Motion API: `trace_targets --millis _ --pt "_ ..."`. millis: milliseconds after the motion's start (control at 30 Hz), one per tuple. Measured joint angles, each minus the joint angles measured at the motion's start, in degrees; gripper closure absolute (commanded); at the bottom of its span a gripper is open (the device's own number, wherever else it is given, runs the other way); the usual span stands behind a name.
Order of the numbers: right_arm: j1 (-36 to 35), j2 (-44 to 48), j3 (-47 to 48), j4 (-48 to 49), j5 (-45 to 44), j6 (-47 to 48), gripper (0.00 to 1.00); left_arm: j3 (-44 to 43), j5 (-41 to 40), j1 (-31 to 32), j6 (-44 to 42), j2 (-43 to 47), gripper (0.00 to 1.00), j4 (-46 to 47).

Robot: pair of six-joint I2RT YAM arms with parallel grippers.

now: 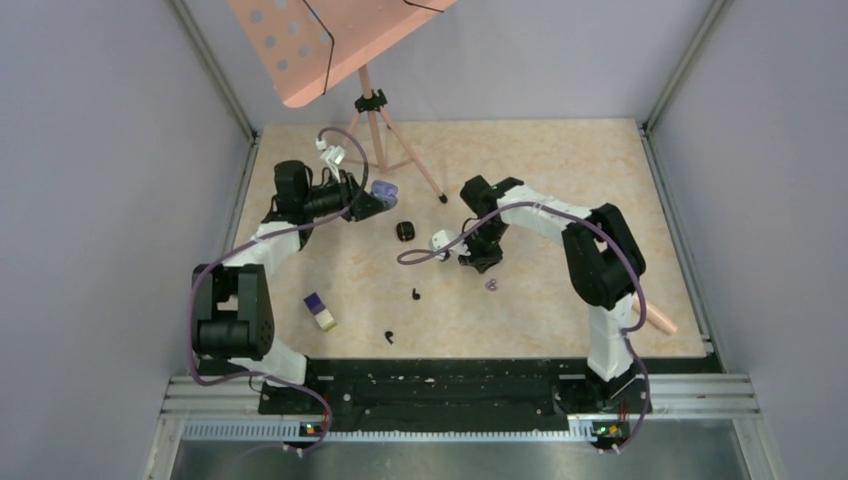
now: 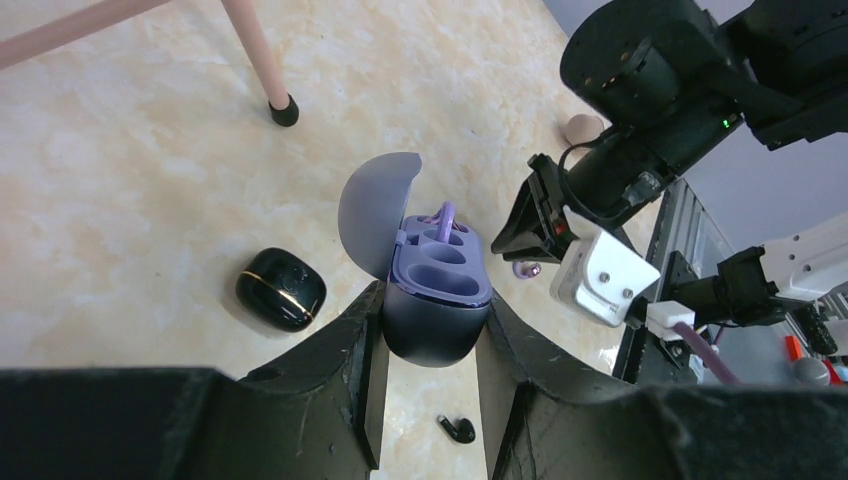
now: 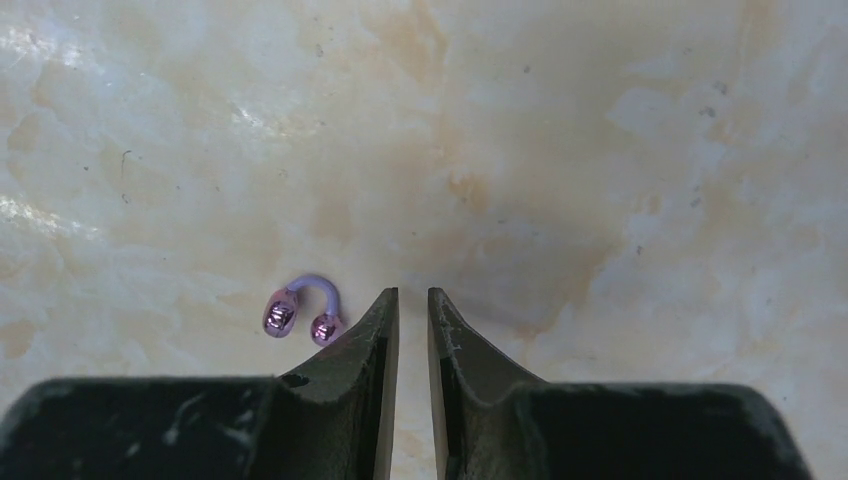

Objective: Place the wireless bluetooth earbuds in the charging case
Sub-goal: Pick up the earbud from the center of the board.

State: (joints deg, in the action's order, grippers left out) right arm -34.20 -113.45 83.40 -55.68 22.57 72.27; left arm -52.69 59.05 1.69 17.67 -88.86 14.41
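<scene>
My left gripper (image 1: 368, 203) is shut on the open purple charging case (image 2: 436, 318) and holds it upright with its lid (image 2: 377, 212) back. One pale purple earbud (image 2: 445, 221) sits in the case's far slot; the near slot is bare. The other purple earbud (image 3: 300, 309) lies on the table just on the near side of my right gripper (image 3: 412, 292), whose fingers are almost together with nothing between them. That bud also shows in the top view (image 1: 491, 284). Two black earbuds (image 1: 416, 294) (image 1: 389, 337) lie on the table nearer the arm bases. A closed black case (image 1: 404, 230) sits between the arms.
A pink music stand (image 1: 372, 100) stands at the back, one foot (image 2: 285, 111) near the purple case. A purple-and-cream block (image 1: 320, 311) lies front left. A pink cylinder (image 1: 659, 319) lies at the table's right edge. The right arm's white cable plug (image 2: 603, 281) hangs close to the case.
</scene>
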Motion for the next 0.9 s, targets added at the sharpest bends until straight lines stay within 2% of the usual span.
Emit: trace_targets --millis 467,900 --pt "-1.29 -3.48 3.78 -11.13 1.07 11.45 0.8 1.4 -0.04 -0.85 -0.04 0.98 1.0 -1.07" --pt "-1.66 -3.48 1.53 -10.51 -0.79 12.22 0.83 1.42 -0.04 -0.9 -0.02 0.98 1.0 -1.16"
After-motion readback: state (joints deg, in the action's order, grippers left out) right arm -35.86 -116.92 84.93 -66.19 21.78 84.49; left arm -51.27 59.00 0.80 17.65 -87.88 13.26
